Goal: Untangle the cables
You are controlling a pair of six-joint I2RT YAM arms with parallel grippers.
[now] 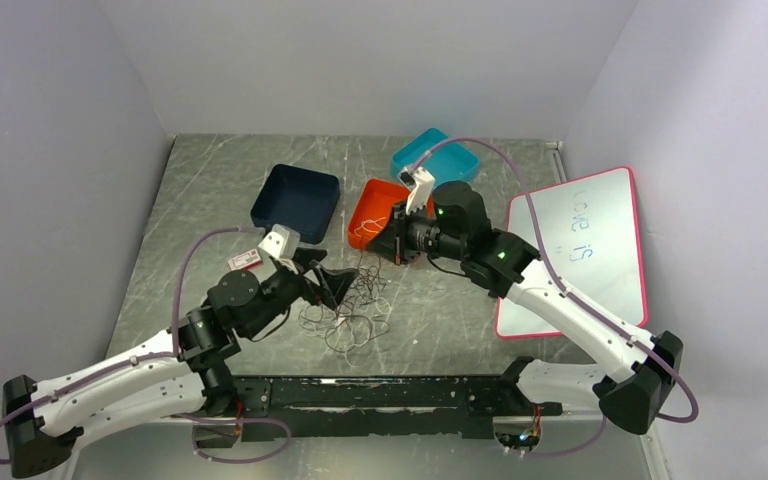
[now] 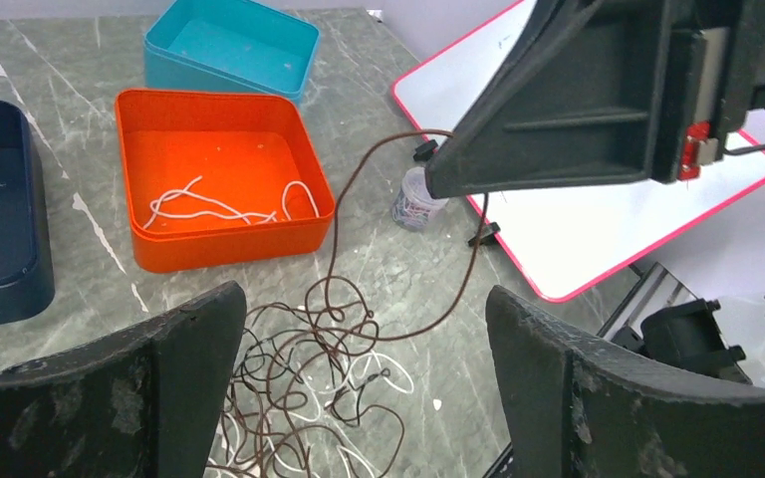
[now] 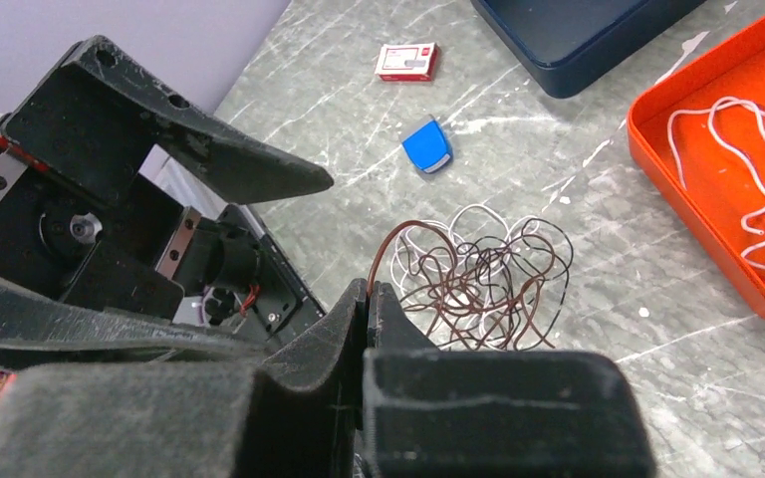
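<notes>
The cables lie in a tangle of brown, black and white loops on the table between the arms. My left gripper is open and empty well above the tangle, one finger on each side. My right gripper is shut on one brown cable, pinched at the fingertips. That cable runs up from the pile to the right gripper. The pile also shows in the right wrist view. A white cable lies alone in the orange tray.
A navy tray, the orange tray and a teal tray stand at the back. A pink-rimmed whiteboard lies at the right. A small red-and-white box, a blue object and a small jar lie nearby.
</notes>
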